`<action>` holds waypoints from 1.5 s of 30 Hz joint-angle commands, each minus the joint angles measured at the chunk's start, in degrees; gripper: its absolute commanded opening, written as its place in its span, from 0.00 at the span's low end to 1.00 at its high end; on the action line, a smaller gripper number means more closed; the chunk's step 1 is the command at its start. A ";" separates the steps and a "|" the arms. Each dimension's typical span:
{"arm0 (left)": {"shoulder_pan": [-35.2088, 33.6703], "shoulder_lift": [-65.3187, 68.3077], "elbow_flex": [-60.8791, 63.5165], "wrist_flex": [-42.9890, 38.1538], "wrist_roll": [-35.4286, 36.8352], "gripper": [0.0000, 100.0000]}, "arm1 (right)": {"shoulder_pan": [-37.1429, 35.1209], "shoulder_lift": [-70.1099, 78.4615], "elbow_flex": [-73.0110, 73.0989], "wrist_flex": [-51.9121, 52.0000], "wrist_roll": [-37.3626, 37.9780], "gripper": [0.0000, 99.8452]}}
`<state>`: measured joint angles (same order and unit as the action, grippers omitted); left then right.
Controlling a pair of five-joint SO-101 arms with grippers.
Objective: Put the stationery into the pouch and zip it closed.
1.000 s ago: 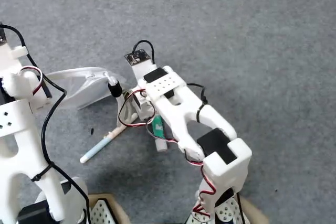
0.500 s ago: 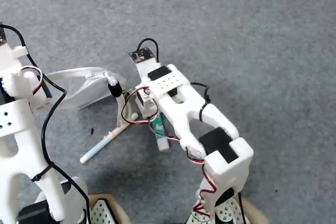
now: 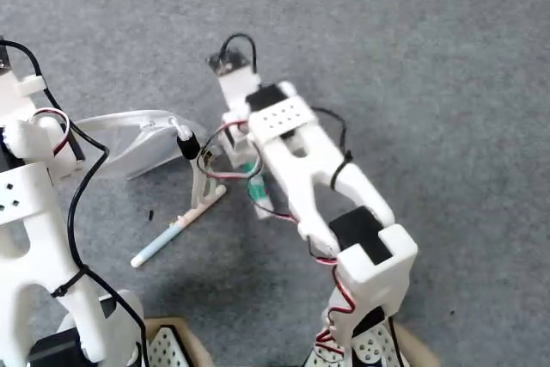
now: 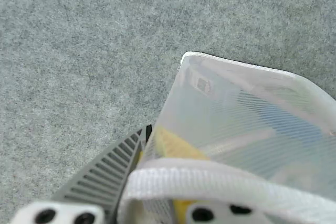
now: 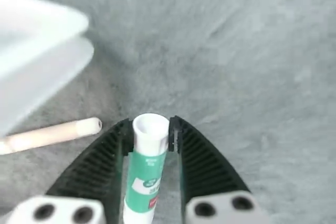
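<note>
Where the glue stick (image 5: 148,174) sat: lengthwise between the jaws of the right gripper (image 5: 150,125), its white end poking just past the fingertips, over the grey table (image 3: 447,83).
Right gripper: closed to a narrow gap on the green-and-white tube, with both fingers touching its sides.
Left gripper (image 4: 157,156): pinched on the rim of the pouch (image 4: 236,119), with one ribbed finger (image 4: 105,174) outside the mesh wall.
Pouch: translucent white, and it lay between the two arms with its free end pointing toward the right arm. Yellow and blue shapes showed through its side.
Pen (image 3: 176,231): cream with a pale blue end, flat on the table. It lay near the pouch's free end and near the held glue stick, touching neither.
</note>
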<state>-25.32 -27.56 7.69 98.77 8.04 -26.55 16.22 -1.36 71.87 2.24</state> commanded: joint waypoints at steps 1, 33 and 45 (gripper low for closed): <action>-1.71 0.44 -1.10 0.26 0.35 0.03 | 2.73 -0.84 -11.74 5.19 1.05 0.01; -1.36 0.44 -1.10 1.14 0.79 0.03 | -14.95 -0.31 -86.99 21.27 1.14 0.01; -1.36 0.44 -1.10 1.14 0.79 0.03 | -24.09 -0.66 -94.55 26.02 0.88 0.01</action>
<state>-25.32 -27.56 7.69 99.38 8.31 -48.62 16.13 -93.76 96.92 2.95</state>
